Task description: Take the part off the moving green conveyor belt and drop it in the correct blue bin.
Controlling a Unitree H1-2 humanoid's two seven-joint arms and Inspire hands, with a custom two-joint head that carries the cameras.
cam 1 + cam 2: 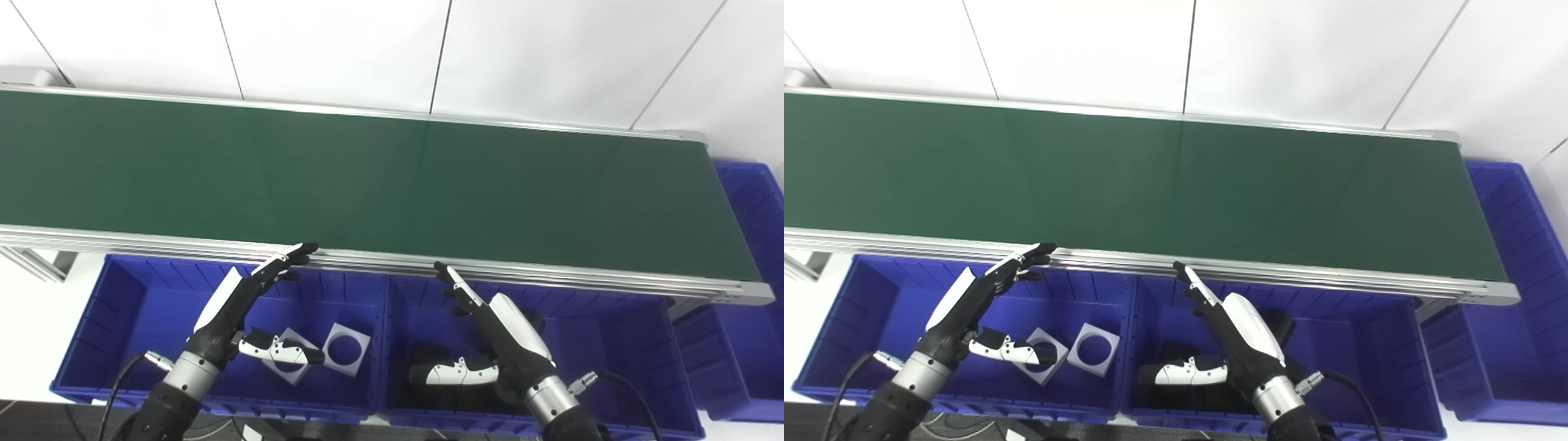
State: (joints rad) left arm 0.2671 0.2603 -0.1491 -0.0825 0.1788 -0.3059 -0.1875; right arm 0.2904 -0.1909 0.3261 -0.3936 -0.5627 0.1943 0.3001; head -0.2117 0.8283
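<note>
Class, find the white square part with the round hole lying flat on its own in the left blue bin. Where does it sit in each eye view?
Left eye view: white square part, lower centre, just left of the wall between the bins.
Right eye view: same part, lower left of centre.
Shared landmark: the left hand, beside it on the left.

Two bins point(380, 343) before the conveyor belt point(367, 177), third bin point(750, 245) right.

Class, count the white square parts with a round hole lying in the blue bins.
2, both in the left blue bin: one white part lies clear, the other sits left of it, partly under the left hand. More may be hidden.
</note>
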